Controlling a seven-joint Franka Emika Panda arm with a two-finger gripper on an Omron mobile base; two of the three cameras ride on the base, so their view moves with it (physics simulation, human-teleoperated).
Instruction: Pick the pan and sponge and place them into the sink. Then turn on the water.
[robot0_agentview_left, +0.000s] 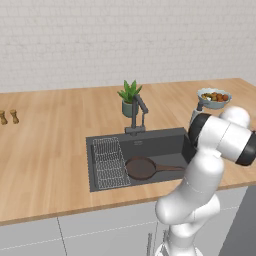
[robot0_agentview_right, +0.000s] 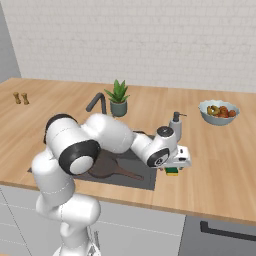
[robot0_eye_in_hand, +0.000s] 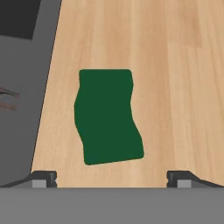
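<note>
The dark-brown pan (robot0_agentview_left: 140, 167) lies flat in the dark-grey sink (robot0_agentview_left: 160, 142), its long handle pointing right; the right base view shows the pan (robot0_agentview_right: 102, 167) partly behind my arm. On the wooden counter just right of the sink lies the green sponge (robot0_eye_in_hand: 107, 116), with a yellow layer showing at its edge (robot0_agentview_right: 172, 171). My gripper (robot0_eye_in_hand: 111, 179) hovers straight above the sponge (robot0_agentview_right: 175, 162), open, its tips wide apart and holding nothing. No water stream is in view at the faucet (robot0_agentview_left: 137, 112).
A wire rack (robot0_agentview_left: 109, 162) fills the sink's left side. Behind the sink stand a potted plant (robot0_agentview_left: 130, 97) and a soap dispenser (robot0_agentview_right: 176, 125). A fruit bowl (robot0_agentview_right: 218, 111) sits at the back right. Two small shakers (robot0_agentview_left: 9, 116) stand far left.
</note>
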